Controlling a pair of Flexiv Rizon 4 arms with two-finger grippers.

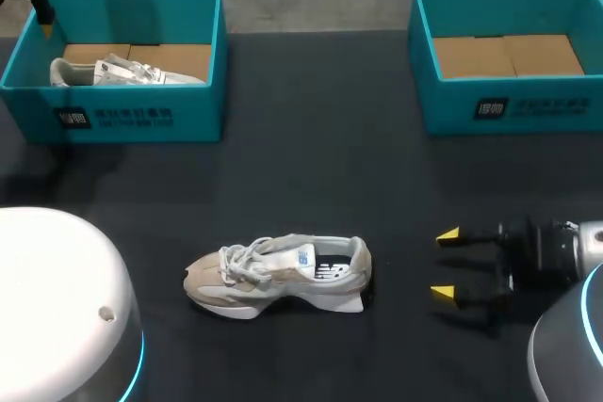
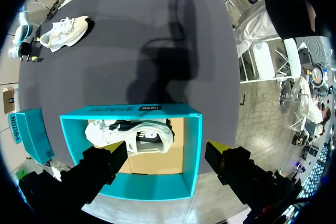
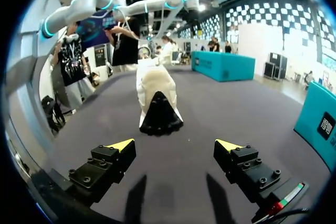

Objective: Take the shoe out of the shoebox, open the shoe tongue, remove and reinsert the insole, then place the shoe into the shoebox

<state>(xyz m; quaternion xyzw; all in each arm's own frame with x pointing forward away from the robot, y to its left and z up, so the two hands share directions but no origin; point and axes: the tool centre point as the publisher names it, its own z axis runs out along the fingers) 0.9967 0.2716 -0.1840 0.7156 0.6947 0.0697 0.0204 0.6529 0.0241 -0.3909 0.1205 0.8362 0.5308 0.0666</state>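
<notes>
A beige and white shoe (image 1: 278,275) lies on its sole in the middle of the dark table, toe to the left. My right gripper (image 1: 446,265) stands open just right of its heel, nothing between the fingers. The right wrist view has the shoe (image 3: 157,95) straight ahead of the open gripper (image 3: 176,145), heel towards it. A second white shoe (image 1: 122,71) lies in the teal shoebox (image 1: 141,118) at the back left. My left gripper (image 1: 43,22) hangs over that box's far left corner. Seen from the left wrist, the gripper (image 2: 164,153) is open above the boxed shoe (image 2: 131,135).
Another teal box (image 1: 509,105) with a bare cardboard floor stands at the back right. The white domes of my arm bases (image 1: 57,308) fill the front corners. Dark tabletop (image 1: 320,167) lies between the boxes and the shoe.
</notes>
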